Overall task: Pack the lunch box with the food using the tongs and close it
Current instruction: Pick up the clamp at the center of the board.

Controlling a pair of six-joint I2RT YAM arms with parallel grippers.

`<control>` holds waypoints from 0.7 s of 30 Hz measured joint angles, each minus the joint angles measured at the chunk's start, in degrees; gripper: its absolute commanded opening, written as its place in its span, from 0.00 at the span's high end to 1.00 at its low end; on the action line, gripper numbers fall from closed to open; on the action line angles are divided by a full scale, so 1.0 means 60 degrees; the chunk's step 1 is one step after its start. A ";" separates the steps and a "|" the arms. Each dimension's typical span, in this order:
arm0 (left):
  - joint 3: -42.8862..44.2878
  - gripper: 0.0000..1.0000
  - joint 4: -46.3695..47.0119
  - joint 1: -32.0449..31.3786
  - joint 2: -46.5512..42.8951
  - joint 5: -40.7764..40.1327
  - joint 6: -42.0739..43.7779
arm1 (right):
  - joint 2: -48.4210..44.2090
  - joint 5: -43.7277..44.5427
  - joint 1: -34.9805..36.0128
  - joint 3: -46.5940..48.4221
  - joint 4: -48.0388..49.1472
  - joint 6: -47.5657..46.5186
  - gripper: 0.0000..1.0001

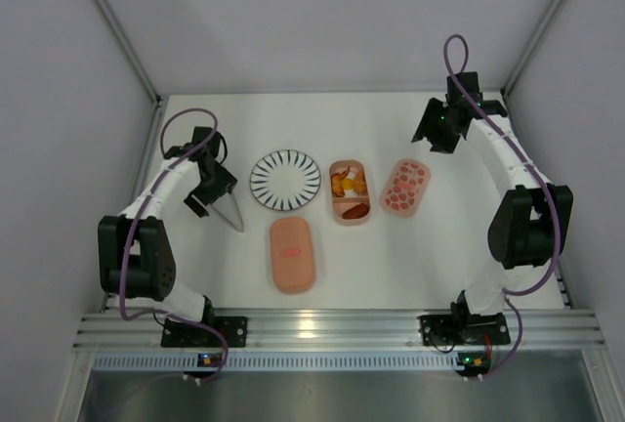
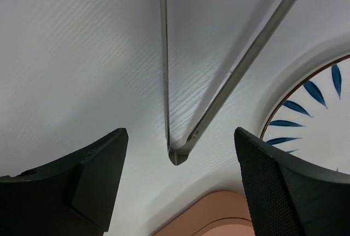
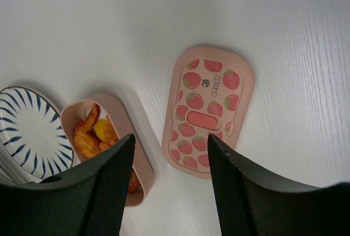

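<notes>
The silvery tongs lie flat on the white table, their V joint toward my left gripper, whose fingers stand wide apart either side of the joint without touching it. From above, the tongs stick out just past the left gripper. The pink lunch box tray holds orange, yellow and brown food. A strawberry-printed lid lies right of the tray. A plain pink lid with a small red mark lies nearer the front. My right gripper hovers open and empty over bare table, behind the tray and strawberry lid.
A round white plate with dark radial stripes sits between the tongs and the tray; its edge shows at the right of the left wrist view. White enclosure walls stand on both sides and at the back.
</notes>
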 measured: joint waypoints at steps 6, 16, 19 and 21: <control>-0.0004 0.09 0.0703 -0.0011 0.0335 0.0168 0.0601 | 0.0000 -0.0058 0.0000 0.0000 0.0000 -0.0055 0.44; -0.0160 0.04 0.1071 -0.0007 0.0943 0.0248 0.1086 | 0.0000 -0.0080 0.0000 0.0000 0.0000 -0.0051 0.44; -0.0324 0.03 0.1224 -0.0011 0.1016 0.0273 0.1169 | 0.0000 -0.0091 0.0000 0.0000 0.0000 -0.0055 0.44; -0.0430 0.03 0.1322 -0.0007 0.1067 0.0280 0.1206 | 0.0000 -0.0095 0.0000 0.0000 0.0000 -0.0055 0.44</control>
